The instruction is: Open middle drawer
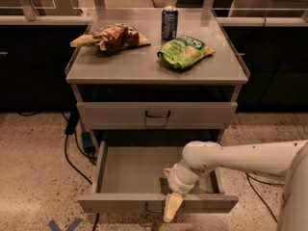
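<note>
Here, the middle drawer is found pulled out. The gripper is placed at its near handle, probably for pulling; its grip cannot be told.

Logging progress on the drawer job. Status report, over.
Hand low at the front of the middle drawer. Drawer open, well out of the cabinet. No obstruction seen.

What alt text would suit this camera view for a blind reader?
A white robot arm reaches in from the right, its gripper at the front edge of the pulled-open middle drawer of a grey metal cart. The drawer above is closed; a soda can, a green snack bag and a brown snack bag sit on the cart's top.
</note>
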Motion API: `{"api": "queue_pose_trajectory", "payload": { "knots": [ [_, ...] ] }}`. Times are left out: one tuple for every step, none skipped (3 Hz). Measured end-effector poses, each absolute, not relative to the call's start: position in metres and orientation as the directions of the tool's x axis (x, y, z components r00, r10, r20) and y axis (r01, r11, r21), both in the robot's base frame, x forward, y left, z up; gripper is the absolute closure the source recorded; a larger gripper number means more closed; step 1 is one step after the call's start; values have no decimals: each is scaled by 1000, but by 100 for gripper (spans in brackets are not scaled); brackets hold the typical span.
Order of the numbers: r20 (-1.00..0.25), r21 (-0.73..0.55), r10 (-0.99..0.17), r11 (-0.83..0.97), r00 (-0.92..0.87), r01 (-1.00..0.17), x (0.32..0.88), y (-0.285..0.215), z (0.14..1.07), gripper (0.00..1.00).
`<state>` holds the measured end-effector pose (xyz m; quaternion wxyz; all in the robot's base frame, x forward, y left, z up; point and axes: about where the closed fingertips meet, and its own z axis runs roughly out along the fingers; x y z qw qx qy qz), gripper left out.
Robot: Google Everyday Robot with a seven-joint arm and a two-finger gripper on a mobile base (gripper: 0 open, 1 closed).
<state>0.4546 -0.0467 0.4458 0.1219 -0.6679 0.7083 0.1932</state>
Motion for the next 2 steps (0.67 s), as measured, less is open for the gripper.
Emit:
{"api": "queue_pose_trajectory", "payload": {
  "knots": [
    [-391, 13, -915, 99, -96, -995, 462, -62, 467, 0],
    [-392, 13, -915, 100, -97, -995, 462, -62, 468, 0]
  ]
}}
